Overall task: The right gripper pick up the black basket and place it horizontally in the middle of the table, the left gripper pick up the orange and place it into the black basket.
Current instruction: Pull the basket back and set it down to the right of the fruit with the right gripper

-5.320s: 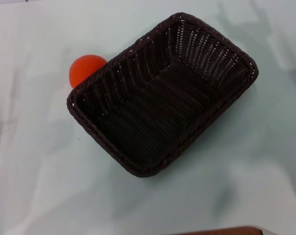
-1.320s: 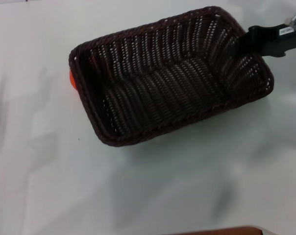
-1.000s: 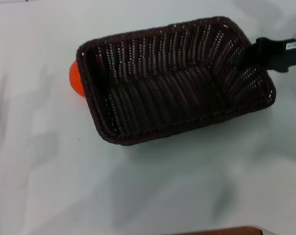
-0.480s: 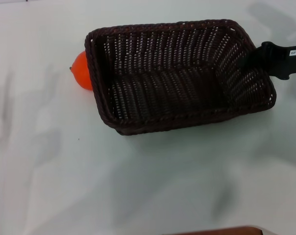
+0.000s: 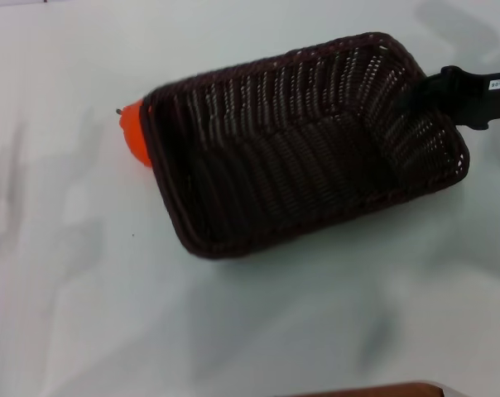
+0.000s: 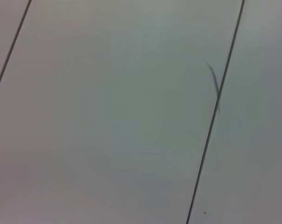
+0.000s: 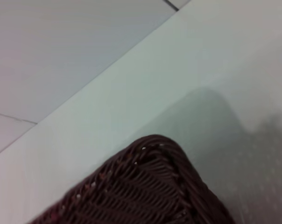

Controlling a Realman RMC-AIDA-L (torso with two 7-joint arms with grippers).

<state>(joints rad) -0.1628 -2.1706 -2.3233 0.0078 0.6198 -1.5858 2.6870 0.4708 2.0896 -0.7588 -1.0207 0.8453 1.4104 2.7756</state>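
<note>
In the head view the black basket (image 5: 300, 145) is lifted off the white table (image 5: 109, 314) and tilted, its long side running left to right. My right gripper (image 5: 424, 93) comes in from the right edge and is opening on the basket's right rim. The orange (image 5: 133, 132) lies on the table at the basket's left end, mostly hidden behind the rim. The right wrist view shows one corner of the basket (image 7: 145, 191) above the table (image 7: 131, 93). The left gripper is out of view.
A brown edge (image 5: 374, 390) shows at the bottom of the head view. The left wrist view shows only a pale panelled surface (image 6: 108, 116) with dark seams.
The basket has been lifted from its diagonal resting place by the right gripper and turned towards horizontal; over the last half second it tilted, and it hides more of the orange.
</note>
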